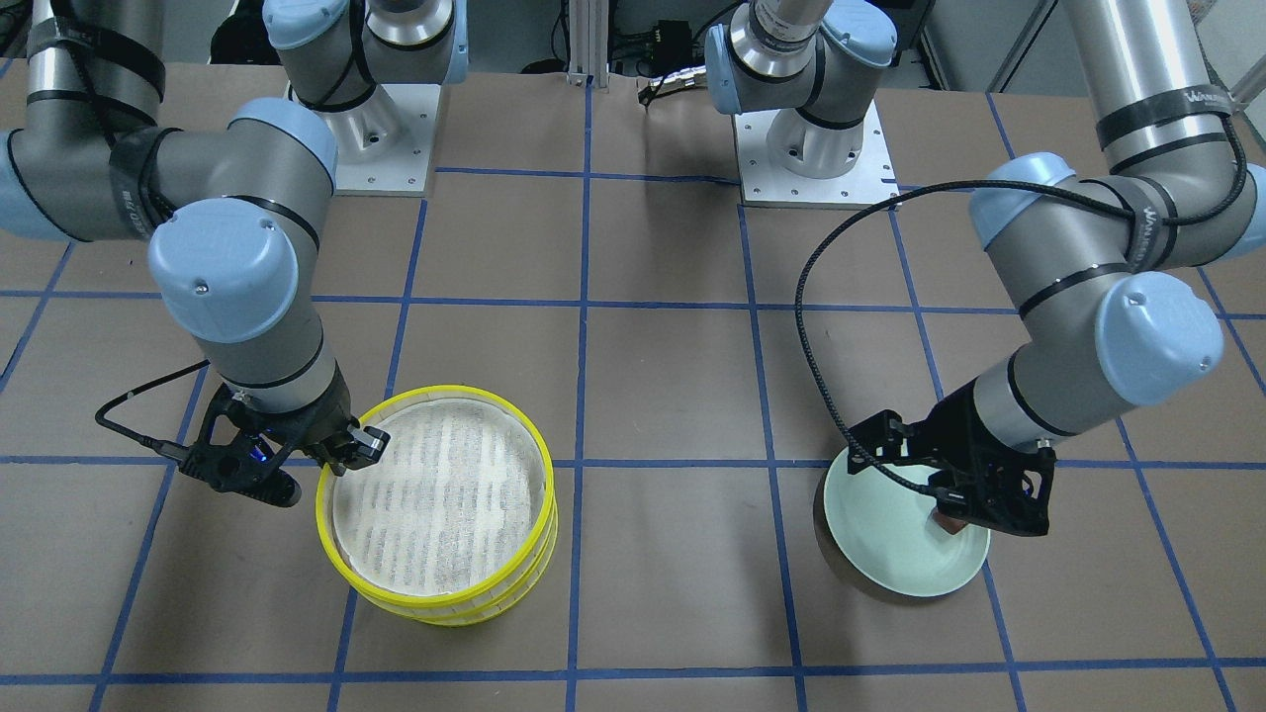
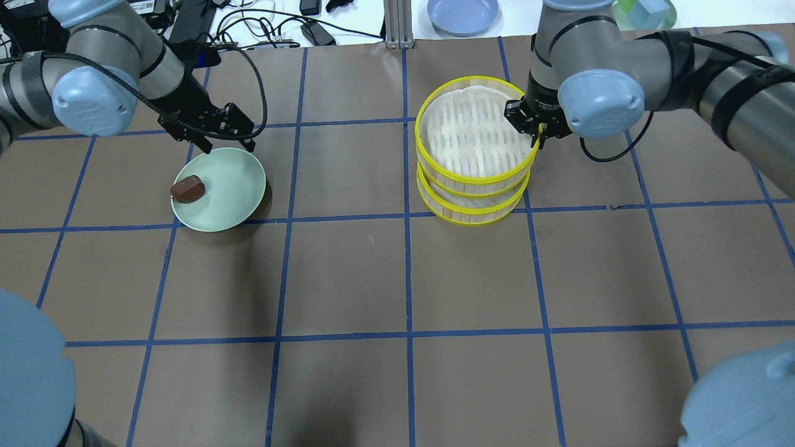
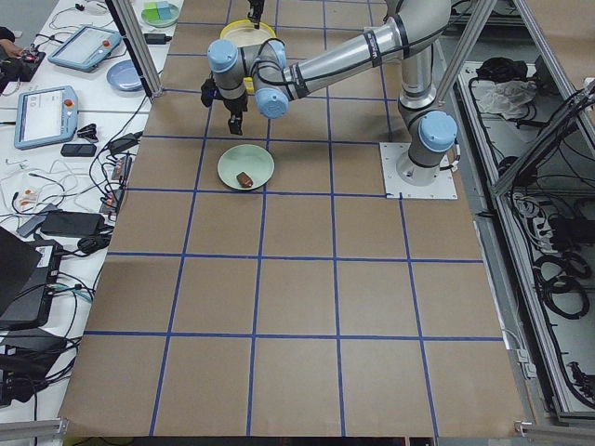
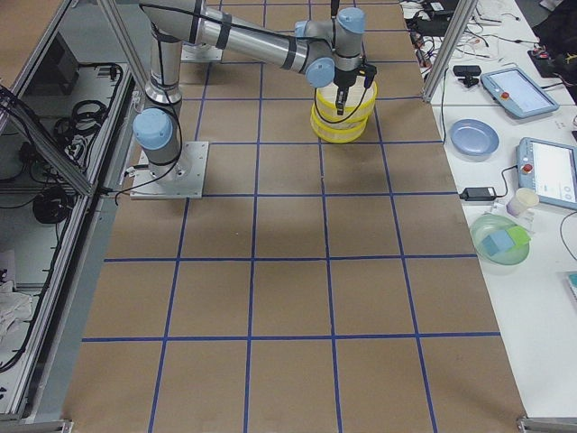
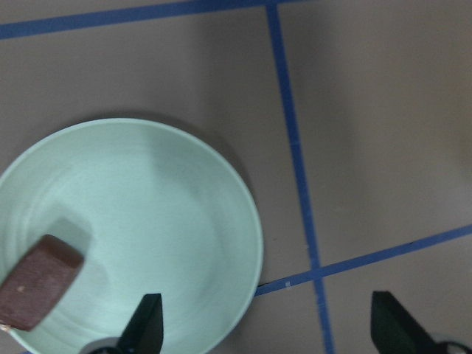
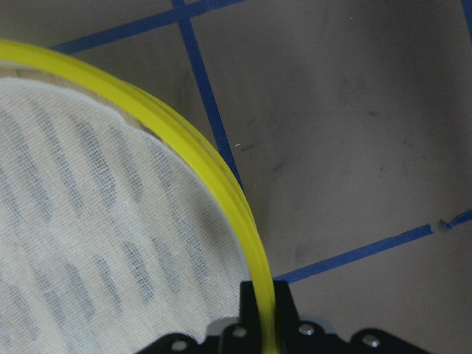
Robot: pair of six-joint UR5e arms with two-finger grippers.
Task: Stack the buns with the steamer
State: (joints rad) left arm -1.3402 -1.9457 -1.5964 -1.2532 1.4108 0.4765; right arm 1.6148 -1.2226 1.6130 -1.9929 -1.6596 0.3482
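Brown paper tabletop (image 2: 348, 279) with blue tape grid, cable-strewn bench (image 3: 65, 186) alongside. Dark reddish-brown blocky bun (image 2: 187, 189) lies on the pale green round plate (image 2: 233, 186), left. Left gripper (image 5: 267, 324) hovers, fingers apart. Right gripper (image 6: 263, 295) clamps the rim of the upper yellow-rimmed bamboo steamer (image 2: 472, 186).

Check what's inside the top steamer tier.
Only a white cloth liner shows inside the top steamer tier, with no bun on it. The lower steamer tier beneath is covered, so its contents cannot be seen.
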